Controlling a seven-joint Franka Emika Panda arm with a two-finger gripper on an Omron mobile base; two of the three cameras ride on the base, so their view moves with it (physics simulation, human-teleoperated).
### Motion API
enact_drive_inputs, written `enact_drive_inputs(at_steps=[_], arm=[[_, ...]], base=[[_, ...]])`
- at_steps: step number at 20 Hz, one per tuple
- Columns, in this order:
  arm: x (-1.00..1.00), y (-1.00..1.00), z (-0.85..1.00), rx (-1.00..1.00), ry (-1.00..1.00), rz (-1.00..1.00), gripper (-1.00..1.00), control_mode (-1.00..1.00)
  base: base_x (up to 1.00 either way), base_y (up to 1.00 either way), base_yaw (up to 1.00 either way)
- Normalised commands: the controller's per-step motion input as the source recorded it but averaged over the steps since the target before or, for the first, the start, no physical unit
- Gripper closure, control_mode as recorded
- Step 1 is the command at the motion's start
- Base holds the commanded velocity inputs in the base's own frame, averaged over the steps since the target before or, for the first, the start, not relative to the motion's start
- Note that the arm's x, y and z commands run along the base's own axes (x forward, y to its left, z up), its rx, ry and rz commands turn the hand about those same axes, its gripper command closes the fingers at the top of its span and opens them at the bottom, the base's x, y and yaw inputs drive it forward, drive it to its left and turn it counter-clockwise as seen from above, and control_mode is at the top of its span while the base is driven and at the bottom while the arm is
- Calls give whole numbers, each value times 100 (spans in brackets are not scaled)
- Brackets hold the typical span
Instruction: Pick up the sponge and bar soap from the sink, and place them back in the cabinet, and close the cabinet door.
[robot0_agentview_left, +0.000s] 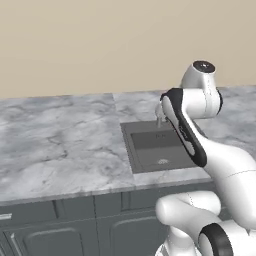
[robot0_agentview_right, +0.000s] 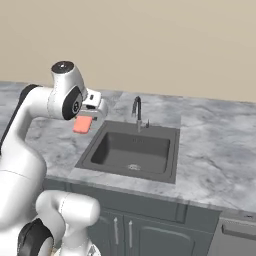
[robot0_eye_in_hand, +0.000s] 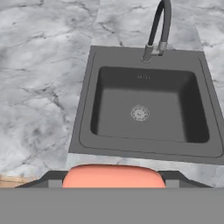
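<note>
My gripper (robot0_agentview_right: 84, 121) is shut on the bar soap (robot0_agentview_right: 82, 125), a flat pink-red bar. It hangs above the counter just left of the sink (robot0_agentview_right: 131, 150). In the hand view the bar soap (robot0_eye_in_hand: 113, 175) sits between the two dark fingertips (robot0_eye_in_hand: 53, 180), with my gripper (robot0_eye_in_hand: 113, 182) looking down on the sink (robot0_eye_in_hand: 144, 116). The dark basin holds nothing but its drain (robot0_eye_in_hand: 139, 113). The curved faucet (robot0_eye_in_hand: 157, 30) stands at the sink's back edge. The sponge is out of view; the cabinet and the cabinet door are in view.
Grey marble counter (robot0_agentview_left: 55, 145) runs wide to the left of the sink (robot0_agentview_left: 155, 150) and to its right (robot0_agentview_right: 215, 145). Dark base cabinets (robot0_agentview_right: 150, 225) are below the front edge. A beige wall (robot0_agentview_left: 100, 45) is behind.
</note>
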Motion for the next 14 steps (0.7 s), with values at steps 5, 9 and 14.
enact_drive_inputs(at_steps=[5,9,14], arm=[[0,0,0,0,0,0,100,100],[0,0,0,0,0,0,100,100],[0,0,0,0,0,0,100,100]], base=[[-4,8,52],[0,0,61],[0,7,64]])
